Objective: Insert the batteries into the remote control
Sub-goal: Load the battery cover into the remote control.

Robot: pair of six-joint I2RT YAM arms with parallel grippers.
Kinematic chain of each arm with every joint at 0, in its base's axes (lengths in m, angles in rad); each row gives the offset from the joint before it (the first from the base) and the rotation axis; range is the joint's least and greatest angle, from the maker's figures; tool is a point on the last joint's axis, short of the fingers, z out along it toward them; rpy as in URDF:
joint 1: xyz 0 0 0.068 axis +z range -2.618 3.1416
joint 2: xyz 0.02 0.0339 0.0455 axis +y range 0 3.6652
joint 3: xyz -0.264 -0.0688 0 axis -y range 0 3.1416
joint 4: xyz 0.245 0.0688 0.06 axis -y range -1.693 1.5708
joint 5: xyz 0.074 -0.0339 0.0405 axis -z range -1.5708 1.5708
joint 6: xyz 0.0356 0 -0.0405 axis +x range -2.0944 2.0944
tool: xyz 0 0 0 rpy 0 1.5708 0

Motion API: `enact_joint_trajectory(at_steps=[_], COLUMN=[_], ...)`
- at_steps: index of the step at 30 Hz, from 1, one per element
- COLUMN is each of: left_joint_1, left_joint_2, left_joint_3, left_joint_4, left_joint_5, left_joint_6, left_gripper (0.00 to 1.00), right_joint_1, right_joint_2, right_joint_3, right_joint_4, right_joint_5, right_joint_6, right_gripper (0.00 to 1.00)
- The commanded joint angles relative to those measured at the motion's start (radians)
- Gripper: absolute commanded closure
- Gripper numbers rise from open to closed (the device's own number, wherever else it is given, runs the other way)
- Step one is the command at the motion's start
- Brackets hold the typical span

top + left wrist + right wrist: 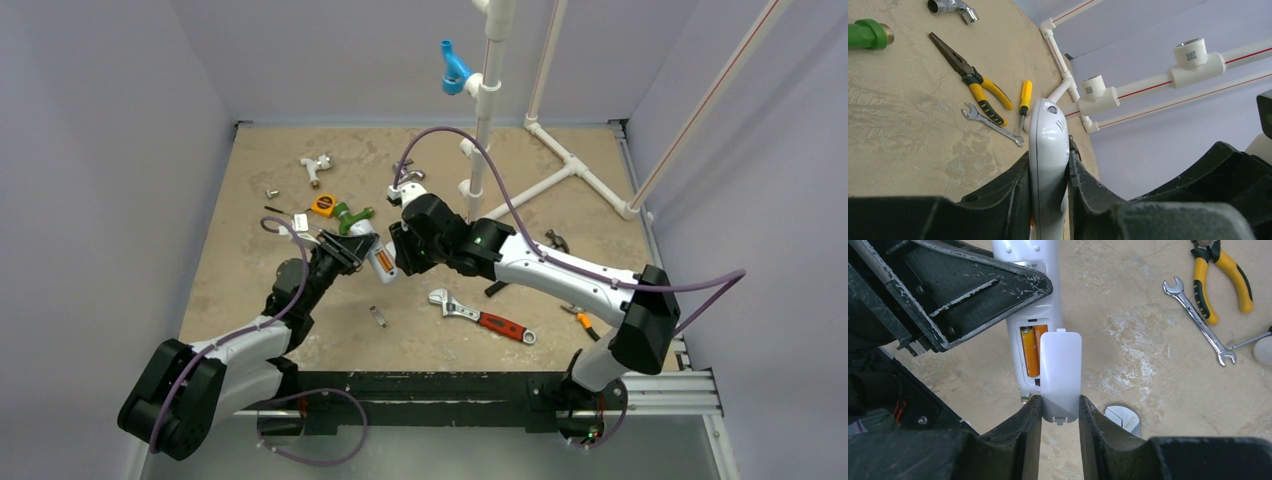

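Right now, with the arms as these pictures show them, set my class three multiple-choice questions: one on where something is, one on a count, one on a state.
1. Where are the batteries? A in a packet; B in the open compartment of the remote control; C in a bowl.
2. How many orange batteries show? A four; B one; C two.
3. The right gripper is: A shut on the white cover; B open and empty; C shut on a spoon.

Answers:
1 B: the right wrist view shows them seated in the compartment.
2 C: two orange cylinders lie side by side there, one partly behind the cover.
3 A: its fingers pinch the cover's lower end.
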Motion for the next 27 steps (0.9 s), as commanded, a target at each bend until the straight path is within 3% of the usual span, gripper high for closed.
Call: enact_joint_trajectory(at_steps=[1,27], left_joint_1=[-0.007,-0.007], left_joint_2=[-0.002,-0.005], left_joint_3=[0.037,0.037], left_joint_4=[0.091,0.101], left_joint_5=[-0.011,0.002], left_joint_6=[-0.009,-0.014], left_gripper=[1.00,1.00], right_joint_1=[0.018,0.042], right_joint_2=[0.018,0.094], right_joint_3=[0.070,0.106], right_joint_4=[-0.007,0.007], right_joint_5=[-0.009,-0.005], right_joint_6=[0.039,0.035], right_gripper=[0.83,0.83])
